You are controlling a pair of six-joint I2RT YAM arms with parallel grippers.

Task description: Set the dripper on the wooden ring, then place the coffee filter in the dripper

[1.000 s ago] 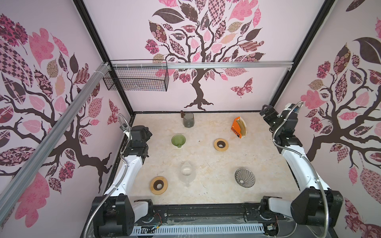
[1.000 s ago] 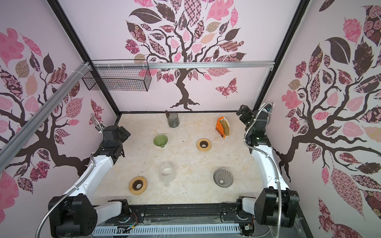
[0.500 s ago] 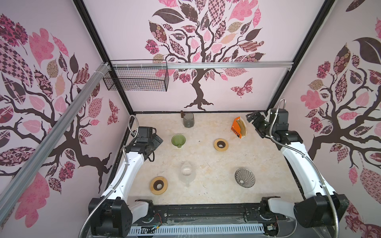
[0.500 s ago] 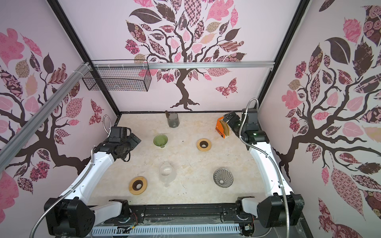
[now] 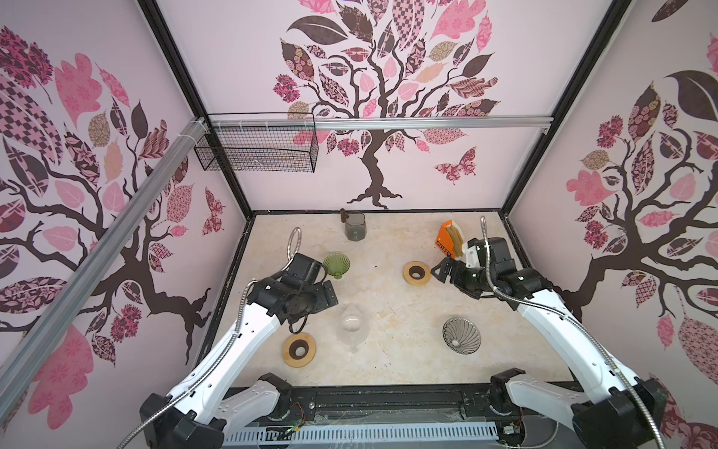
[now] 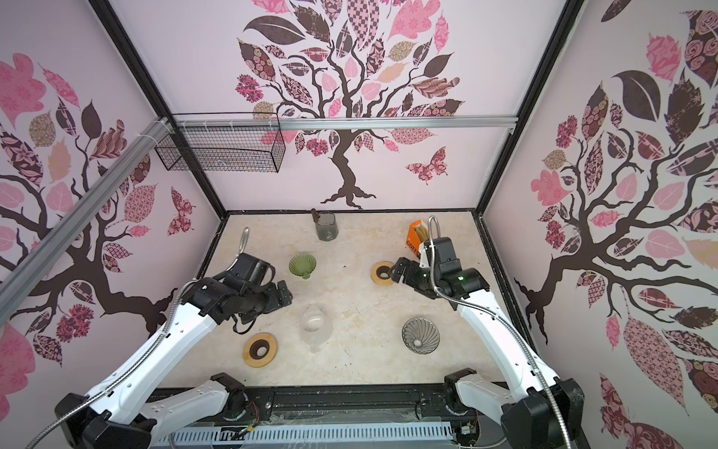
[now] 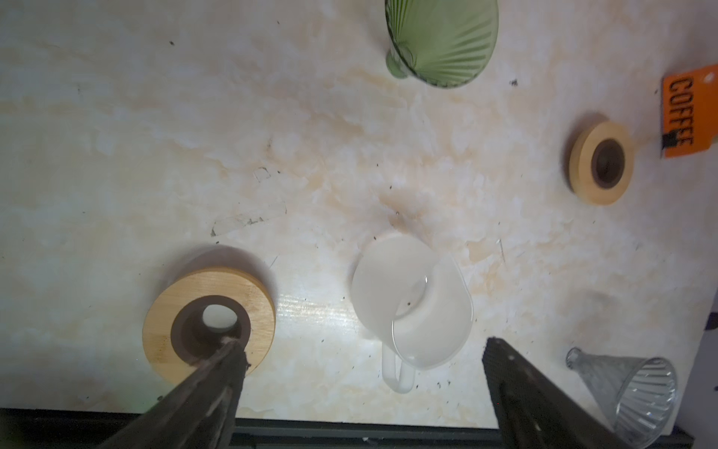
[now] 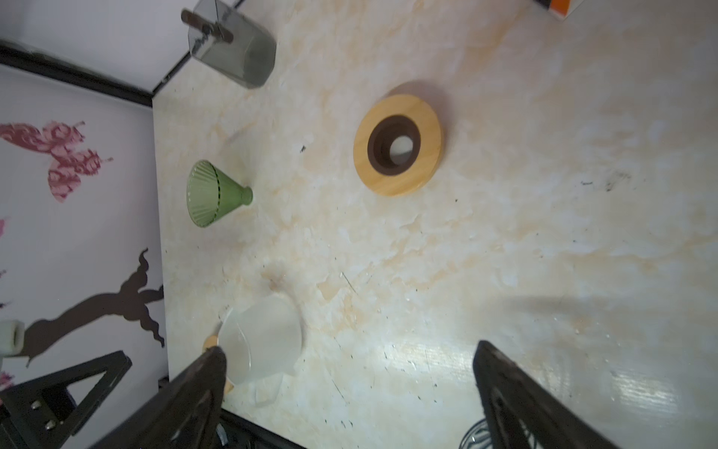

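Left claw (image 5: 324,297): jaws spread wide with nothing between them; it hangs above the table (image 5: 392,241) between the green dripper (image 5: 336,265) and the glass jug (image 5: 352,324)
Right claw (image 5: 441,272): jaws spread wide too, holding nothing; it hangs just beside the far wooden ring (image 5: 416,273), on the near side of the orange box (image 5: 445,244)
Orange box: stands at the back right of the table, open at the top, with pale paper filters (image 5: 458,235) upright inside it
Green dripper: mouth up, nothing in it
Clear dripper (image 5: 461,335): ribbed glass at the front right, mouth up, nothing in it
Glass jug: frosted, in the middle of the table, looks empty
Grey jar (image 5: 355,227): by the back wall with a brown piece across its rim; what is inside cannot be told
Wire basket (image 5: 256,147): hung on the back rail at the left corner, looks empty
Near wooden ring (image 5: 298,350): flat on the table at the front left, beside the jug
Left wrist view: fingers (image 7: 217,381) stand far apart, with the jug seen between them
Right wrist view: fingers (image 8: 509,396) stand far apart, with bare table between them
Change: a second ago both arms were drawn back by the side walls; now both claws reach in over the table, the left by the green dripper and the right by the far ring; the jaws are as wide as before; box, drippers, jug, jar and rings lie where they were
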